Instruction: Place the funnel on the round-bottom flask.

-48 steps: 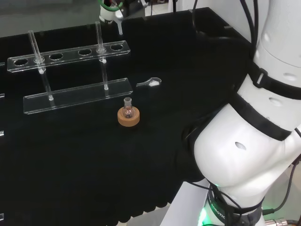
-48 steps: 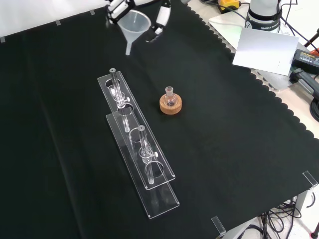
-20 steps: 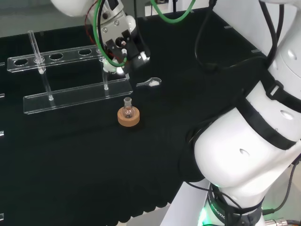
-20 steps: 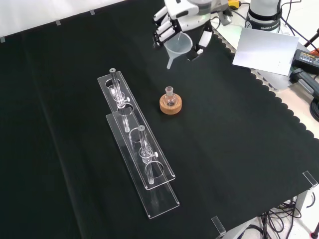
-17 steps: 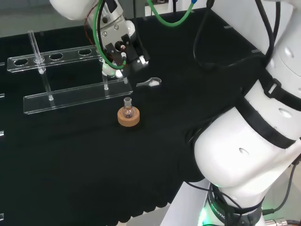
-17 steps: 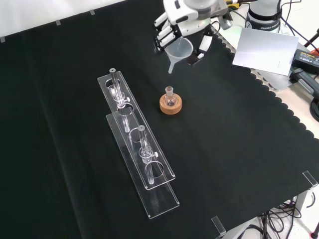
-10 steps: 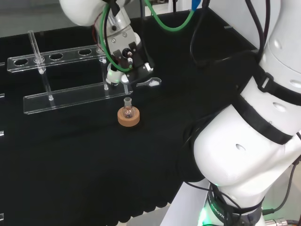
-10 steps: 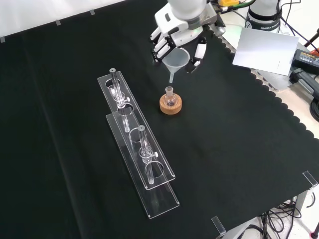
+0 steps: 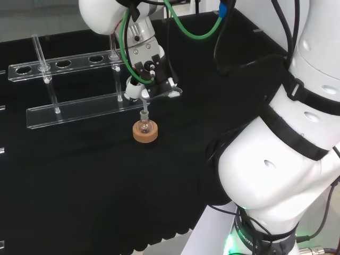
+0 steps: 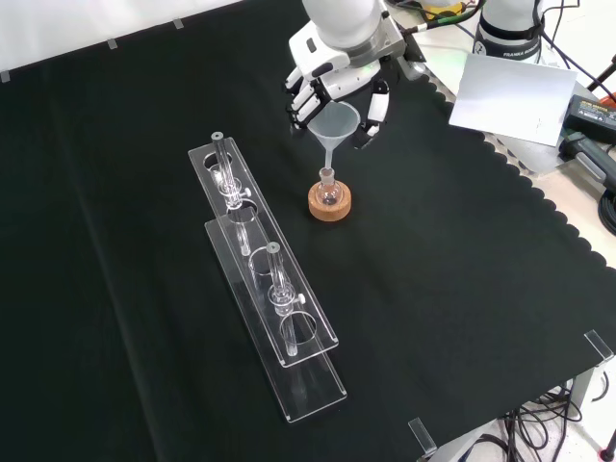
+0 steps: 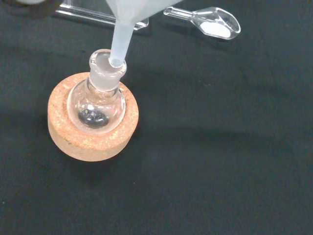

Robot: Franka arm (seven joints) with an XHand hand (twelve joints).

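Clearly the funnel (image 10: 333, 128) is a translucent, milky-white cone with a wide round mouth and a narrow straight stem. In the front view the hand (image 10: 332, 72) holds it from above, with dark-tipped fingers (image 10: 304, 102) curled against one side of the cone and the thumb (image 10: 371, 115) against the other, pinching the rim between them. The stem points down, and in the wrist view its tip (image 11: 117, 49) sits just at the mouth of the round-bottom flask (image 11: 96, 100), touching or barely inside the frosted neck; how deep it goes cannot be told.

That flask is small and of clear glass, with a short neck and a round bulb with a dark patch at its bottom. It stands upright in a cork ring (image 10: 329, 203), a light brown stand that rests on the black cloth (image 10: 462, 289).

Just beside the flask, in the head view, lies a small clear spoon (image 11: 208, 20) holding something white. To the left in the front view stands a long clear rack (image 10: 265, 289) of two plates with round holes, joined by upright rods.
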